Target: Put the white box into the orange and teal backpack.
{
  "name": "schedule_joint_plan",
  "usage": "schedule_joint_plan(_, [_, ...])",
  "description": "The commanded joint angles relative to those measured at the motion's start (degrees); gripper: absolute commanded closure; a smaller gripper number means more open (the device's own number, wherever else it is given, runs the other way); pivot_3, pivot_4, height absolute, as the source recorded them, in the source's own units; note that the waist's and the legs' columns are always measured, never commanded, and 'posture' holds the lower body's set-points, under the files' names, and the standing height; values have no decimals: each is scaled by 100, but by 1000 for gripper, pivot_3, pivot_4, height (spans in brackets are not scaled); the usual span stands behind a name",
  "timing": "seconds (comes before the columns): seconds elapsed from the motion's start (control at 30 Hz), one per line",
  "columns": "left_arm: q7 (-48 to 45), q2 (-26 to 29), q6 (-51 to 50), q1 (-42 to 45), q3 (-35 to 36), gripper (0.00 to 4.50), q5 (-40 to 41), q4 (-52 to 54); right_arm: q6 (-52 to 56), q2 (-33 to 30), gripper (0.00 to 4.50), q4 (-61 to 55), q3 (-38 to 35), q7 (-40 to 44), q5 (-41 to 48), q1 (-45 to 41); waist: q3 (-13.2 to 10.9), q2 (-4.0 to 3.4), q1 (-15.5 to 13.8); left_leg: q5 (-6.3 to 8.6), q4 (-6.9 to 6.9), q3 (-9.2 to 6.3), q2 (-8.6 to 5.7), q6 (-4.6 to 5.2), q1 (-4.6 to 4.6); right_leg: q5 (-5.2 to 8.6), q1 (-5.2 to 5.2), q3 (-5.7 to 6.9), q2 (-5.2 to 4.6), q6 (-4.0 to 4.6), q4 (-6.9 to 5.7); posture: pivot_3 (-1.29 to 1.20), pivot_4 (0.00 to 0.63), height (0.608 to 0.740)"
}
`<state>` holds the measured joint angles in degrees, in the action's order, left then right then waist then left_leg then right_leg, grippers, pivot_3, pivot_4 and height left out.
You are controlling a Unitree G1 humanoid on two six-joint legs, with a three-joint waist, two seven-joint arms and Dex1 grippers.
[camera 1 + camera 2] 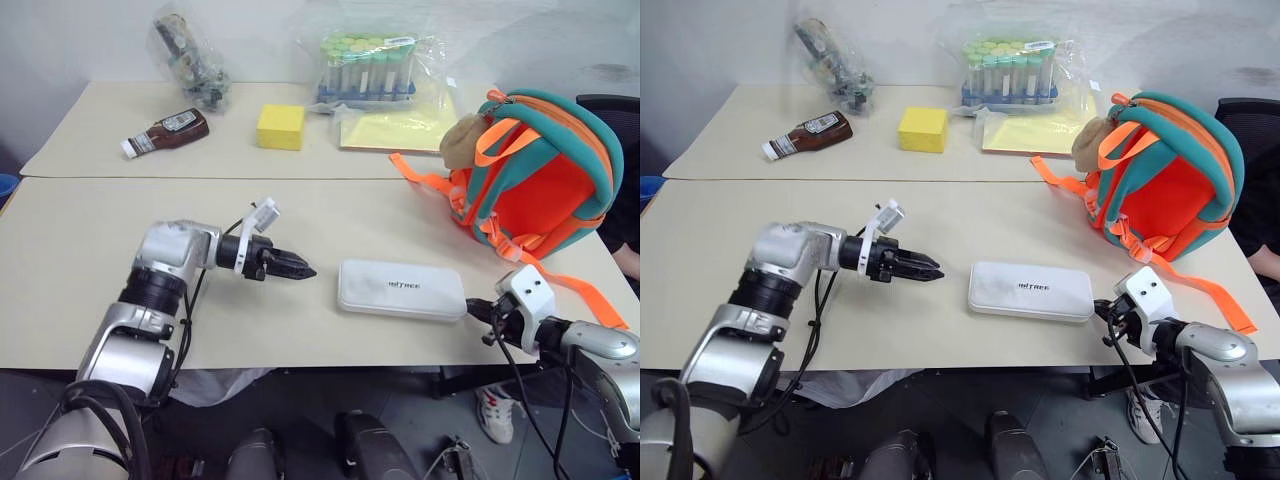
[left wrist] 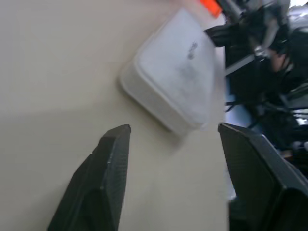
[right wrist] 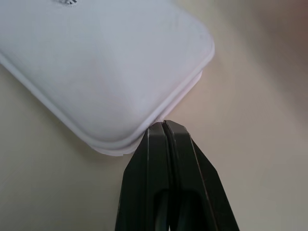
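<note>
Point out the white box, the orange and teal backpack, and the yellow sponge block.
white box (image 1: 402, 288), left eye view, top face.
orange and teal backpack (image 1: 548, 190), left eye view, orange front panel.
yellow sponge block (image 1: 281, 127), left eye view, top face.

A lab: rack of capped tubes (image 1: 367, 68) on plain tables (image 1: 90, 260).

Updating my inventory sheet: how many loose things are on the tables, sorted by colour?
White: 1, white box
Orange and teal: 1, backpack
Yellow: 2, sponge block, sheet
Brown: 1, sauce bottle
Clear bags: 2, tube rack, dark items
Total: 7
</note>
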<state>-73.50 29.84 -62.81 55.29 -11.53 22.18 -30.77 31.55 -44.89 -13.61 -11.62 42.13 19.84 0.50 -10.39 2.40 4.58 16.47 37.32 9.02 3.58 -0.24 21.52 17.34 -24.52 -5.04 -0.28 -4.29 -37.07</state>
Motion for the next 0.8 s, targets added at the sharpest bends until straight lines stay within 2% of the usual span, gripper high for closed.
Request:
schedule_joint_plan(0.03, [62, -108, -522, 176, 28, 243, 113, -321, -142, -100, 4500, -6, -140, 44, -61, -30, 0, 0, -1, 0, 0, 0, 0, 0, 0, 0, 0, 0, -1, 0, 0, 0, 150, 740])
schedule_joint_plan(0.07, [114, -154, -626, 201, -45, 20, 74, -382, -159, -97, 4500, 12, -135, 53, -69, -39, 0, 0, 0, 0, 1, 0, 0, 0, 0, 0, -1, 0, -2, 0, -2, 0, 150, 740])
schedule_joint_plan(0.17, [436, -444, -922, 228, -525, 20, -213, -539, -236, -59, 4500, 75, -88, 78, -107, -88, 0, 0, -2, 0, 2, -1, 1, -1, -1, 1, -1, -4, -2, 2, -8, 0, 150, 740])
schedule_joint_plan(0.23, [969, -905, -812, 399, -422, 20, -382, -983, -291, -2, 4500, 122, -32, 80, -121, -146, 1, 1, -20, -1, 6, -4, 0, -2, -1, 1, 1, -6, -2, 2, -9, 0, 150, 740])
schedule_joint_plan(0.43, [1501, -1780, -797, 695, -145, 20, -378, -1489, -379, 97, 4500, 198, 125, 49, -158, -271, 5, -6, -162, 7, 24, -19, -13, 10, 0, 1, 12, -17, -14, 2, -8, 0, 150, 740])
schedule_joint_plan(0.6, [1725, -2007, -769, 809, 95, 20, -387, -1713, -379, 134, 4500, 194, 153, 20, -179, -288, 5, -7, -214, 8, 31, -31, -16, 12, 2, 1, 20, -21, -18, 1, -6, 0, 150, 740])
schedule_joint_plan(0.7, [1631, -1935, -1028, 947, 461, 615, -114, -1654, -453, 162, 4500, 215, 114, 17, -195, -151, 5, -7, -215, 8, 32, -35, -16, 12, 2, 1, 21, -18, -18, 1, -7, 0, 150, 740])
schedule_joint_plan(0.8, [1561, -1860, -1132, 995, 590, 1497, -12, -1616, -535, 213, 4500, 265, 70, 2, -200, -50, 5, -6, -209, 9, 30, -37, -12, 8, 15, 1, 9, -15, -14, 2, -8, 0, 150, 740])
